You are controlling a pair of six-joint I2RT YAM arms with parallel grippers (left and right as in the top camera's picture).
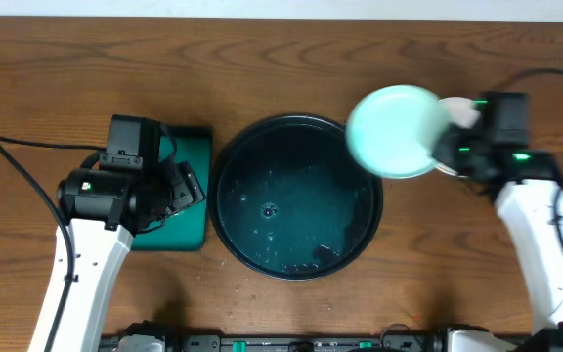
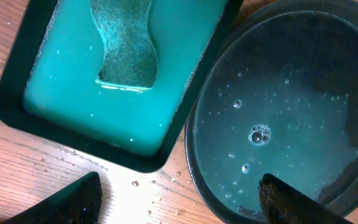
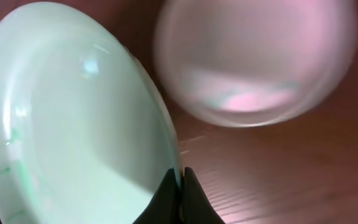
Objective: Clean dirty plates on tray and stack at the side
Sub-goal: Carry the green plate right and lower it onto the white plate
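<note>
Across the wooden table (image 1: pixel 281 59), centre, we log the round black tray (image 1: pixel 217 200), shallow teal water and bubbles inside. Just left of it sits the rectangular green tray (image 2: pixel 18 62), filled with pale teal liquid. A mint plate (image 1: pixel 391 132) hangs tilted over the round tray's upper-right rim, pinched at its edge by the clenched right gripper (image 3: pixel 180 183). A second plate (image 1: pixel 454 110), paler, lies on the table right of the tray, blurred in the wrist view. A sponge (image 2: pixel 126 50) lies in the green tray. The left gripper (image 2: pixel 179 205) hovers above both trays, fingers (image 2: pixel 67 202) spread wide, grasping nothing.
</note>
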